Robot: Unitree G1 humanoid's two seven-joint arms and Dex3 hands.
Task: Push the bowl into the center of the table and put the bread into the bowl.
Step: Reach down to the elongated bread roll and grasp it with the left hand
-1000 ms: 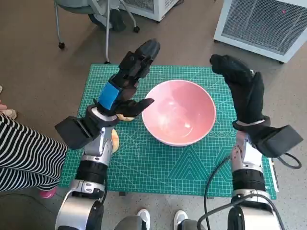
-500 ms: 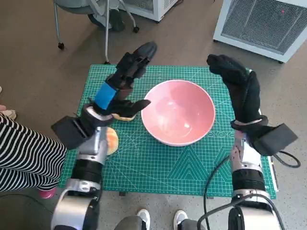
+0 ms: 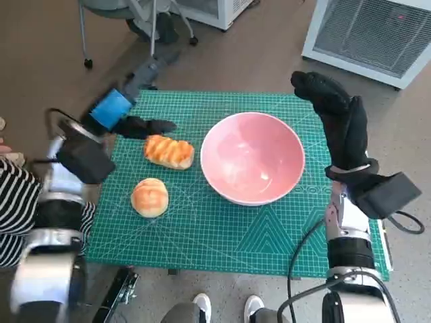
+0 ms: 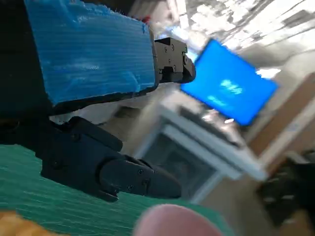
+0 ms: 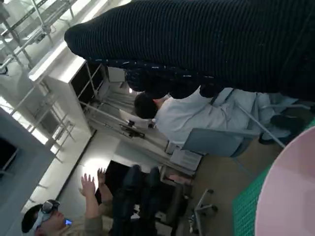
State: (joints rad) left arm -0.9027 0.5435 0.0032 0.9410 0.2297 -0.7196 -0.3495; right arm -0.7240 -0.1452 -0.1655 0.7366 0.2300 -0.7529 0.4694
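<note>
At the far left we see a person's striped sleeve (image 3: 10, 202) beside our left arm. Our left hand (image 3: 128, 111) hangs over the tabletop's left edge, blurred; its fingers look spread and hold nothing. Just right of it, on the green mat (image 3: 229, 229), lies a long bread (image 3: 168, 151), and nearer us a round bun (image 3: 149, 197); both sit apart from the hand. Beside the bread, close but not touching, stands the pink bowl (image 3: 252, 158) near the mat's middle, with nothing in it. Further right, our right hand (image 3: 333, 111) is raised past the bowl's rim, fingers loosely extended, gripping nothing. A white cabinet (image 3: 374, 33) stands on the floor beyond.
</note>
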